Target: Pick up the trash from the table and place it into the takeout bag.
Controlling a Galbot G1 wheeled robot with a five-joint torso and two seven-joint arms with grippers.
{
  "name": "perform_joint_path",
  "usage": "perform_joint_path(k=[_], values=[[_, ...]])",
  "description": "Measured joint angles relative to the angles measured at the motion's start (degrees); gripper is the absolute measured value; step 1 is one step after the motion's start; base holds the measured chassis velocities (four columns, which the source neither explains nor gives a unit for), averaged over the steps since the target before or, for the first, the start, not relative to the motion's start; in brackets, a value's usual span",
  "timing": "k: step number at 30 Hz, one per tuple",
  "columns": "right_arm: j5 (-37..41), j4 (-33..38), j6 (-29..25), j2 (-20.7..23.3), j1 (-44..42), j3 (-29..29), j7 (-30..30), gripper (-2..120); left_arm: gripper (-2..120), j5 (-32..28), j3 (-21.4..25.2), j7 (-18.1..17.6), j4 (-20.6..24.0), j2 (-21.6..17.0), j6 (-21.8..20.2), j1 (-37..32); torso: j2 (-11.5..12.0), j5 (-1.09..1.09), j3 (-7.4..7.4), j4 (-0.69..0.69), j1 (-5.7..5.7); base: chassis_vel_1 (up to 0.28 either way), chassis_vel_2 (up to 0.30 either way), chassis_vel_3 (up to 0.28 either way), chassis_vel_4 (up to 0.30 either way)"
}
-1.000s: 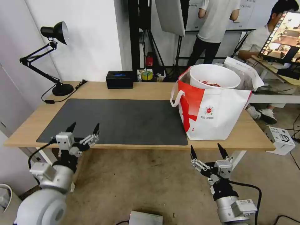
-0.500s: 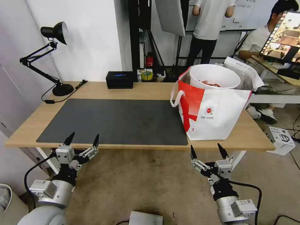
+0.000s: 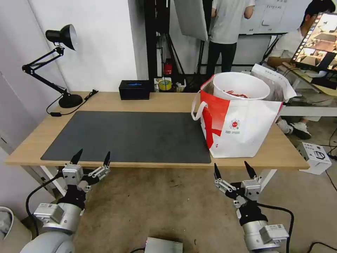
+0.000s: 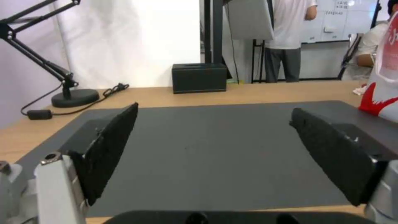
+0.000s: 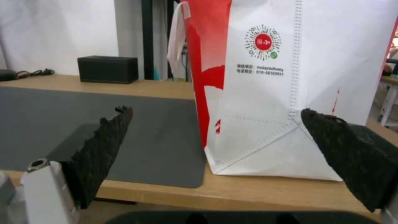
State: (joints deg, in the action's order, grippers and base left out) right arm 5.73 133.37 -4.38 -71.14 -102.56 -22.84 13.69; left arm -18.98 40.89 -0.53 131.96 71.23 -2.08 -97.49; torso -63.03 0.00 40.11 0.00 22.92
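I'm holding the left gripper point(image 3: 90, 157) and right gripper point(image 3: 235, 168) spread, both higher than the counter point(image 3: 165, 102) surface. White bowl point(image 3: 241, 85) is sitting inside the takeout bag point(image 3: 242, 123). Mat bare; judging the task finished, nothing left to grasp.

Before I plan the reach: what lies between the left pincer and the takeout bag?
Bare dark mat from left pincer to takeout bag, in the head view.
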Motion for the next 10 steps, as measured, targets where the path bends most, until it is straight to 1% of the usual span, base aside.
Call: perform_joint_path(k=[10], values=[[0.0, 0.0, 0.0, 0.0, 0.0, 0.0, 0.0, 100, 100, 0.0, 0.0, 0.0, 0.0, -0.1, 0.0, 0.0, 0.0, 0.00, 0.00, 0.00, 0.00, 0.000, 0.000, 0.000, 0.000]])
